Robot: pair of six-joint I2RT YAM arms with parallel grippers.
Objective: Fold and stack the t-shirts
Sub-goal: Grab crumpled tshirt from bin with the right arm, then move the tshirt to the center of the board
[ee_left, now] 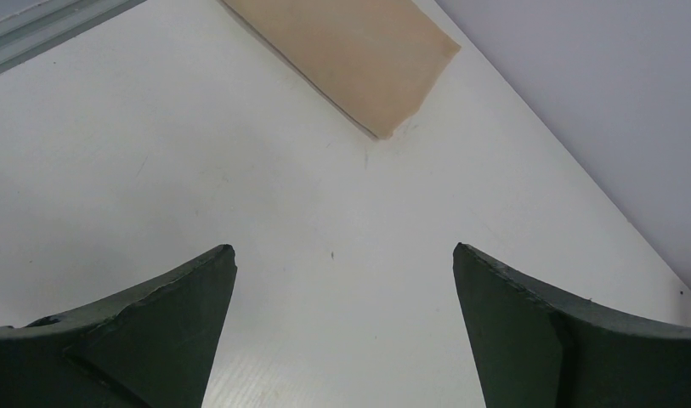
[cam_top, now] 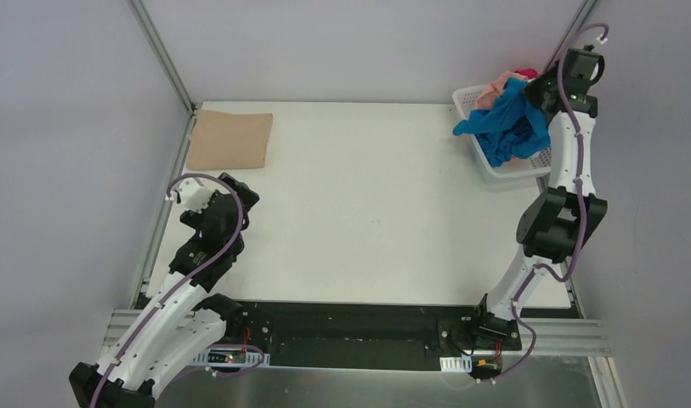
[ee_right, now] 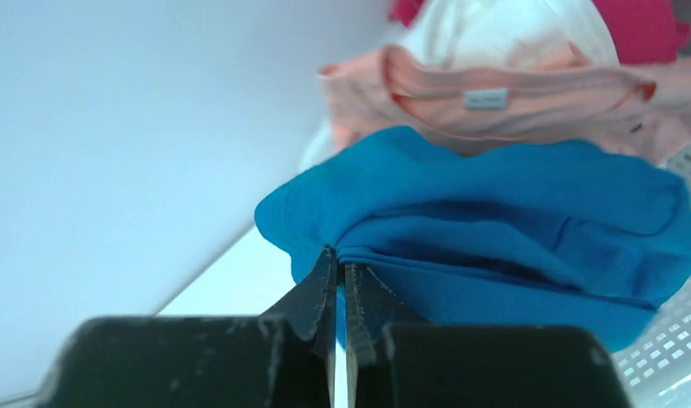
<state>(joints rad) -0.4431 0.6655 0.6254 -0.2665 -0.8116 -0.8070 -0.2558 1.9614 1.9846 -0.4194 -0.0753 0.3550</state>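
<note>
Tightly, right pincer point(ee_right: 338, 257) pinches blue t-shirt point(ee_right: 512, 217); left pincer point(ee_left: 343, 250) gapes wide.

Bright even light, faint shadows, right wrist view soft

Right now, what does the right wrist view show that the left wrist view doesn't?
Only the right wrist: the right gripper shut on the blue t-shirt, with the salmon-pink shirt, white shirt and red shirt behind it, plus the basket. Only the left wrist: the left gripper, open and empty, and the folded tan shirt. Both: the white table and grey wall.
</note>
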